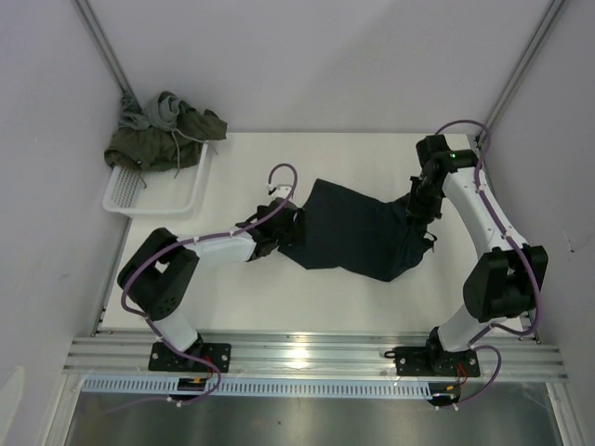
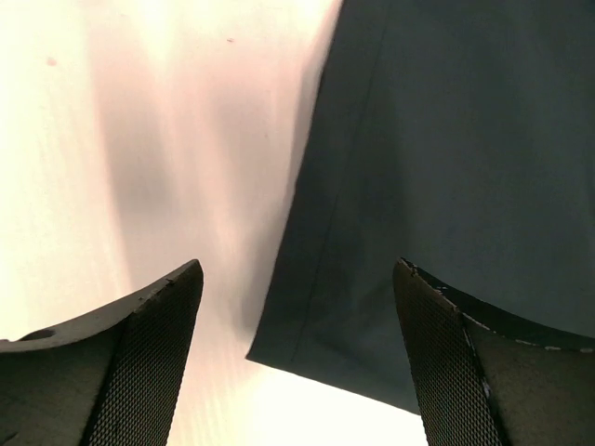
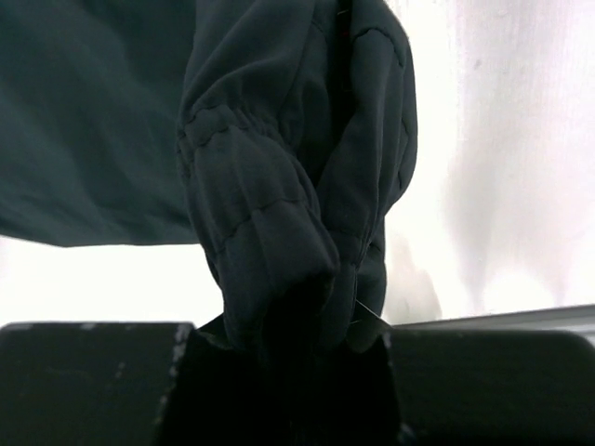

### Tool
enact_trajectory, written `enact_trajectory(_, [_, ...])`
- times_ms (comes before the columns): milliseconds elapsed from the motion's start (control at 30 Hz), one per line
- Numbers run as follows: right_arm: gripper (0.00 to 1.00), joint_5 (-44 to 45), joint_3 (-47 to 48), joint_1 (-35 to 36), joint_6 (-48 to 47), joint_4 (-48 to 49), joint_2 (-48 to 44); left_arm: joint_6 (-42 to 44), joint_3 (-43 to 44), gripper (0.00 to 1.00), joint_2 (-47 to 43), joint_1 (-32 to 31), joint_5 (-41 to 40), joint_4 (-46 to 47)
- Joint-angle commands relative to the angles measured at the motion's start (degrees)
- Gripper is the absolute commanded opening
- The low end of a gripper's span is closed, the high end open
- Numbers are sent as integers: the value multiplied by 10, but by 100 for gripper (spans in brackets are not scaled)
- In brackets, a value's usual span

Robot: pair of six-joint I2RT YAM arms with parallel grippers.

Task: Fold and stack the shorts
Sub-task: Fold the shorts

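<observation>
The dark navy shorts point(image 1: 358, 232) lie spread in the middle of the white table. My left gripper point(image 1: 284, 226) is open at their left hem corner; in the left wrist view the hem corner point(image 2: 316, 334) lies between my two fingers, which do not touch it. My right gripper point(image 1: 418, 209) is shut on the bunched waistband point(image 3: 279, 214) at the shorts' right end. The olive green shorts point(image 1: 153, 139) and the light grey shorts point(image 1: 153, 111) lie heaped on the basket's far edge at the back left.
The white mesh basket point(image 1: 177, 197) stands at the table's back left. Grey walls close in the table on three sides. A metal rail point(image 1: 316, 353) runs along the near edge by both arm bases.
</observation>
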Motion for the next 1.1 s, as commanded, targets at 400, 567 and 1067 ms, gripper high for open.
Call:
enact_trajectory(400, [0, 122, 156, -9, -3, -137, 65, -31, 33, 82, 39, -3, 49, 54])
enact_trajectory(567, [0, 176, 154, -44, -1, -140, 58, -42, 38, 82, 53, -22, 49, 66])
enact_trajectory(1067, [0, 96, 182, -15, 2, -127, 97, -60, 91, 81, 101, -69, 58, 91])
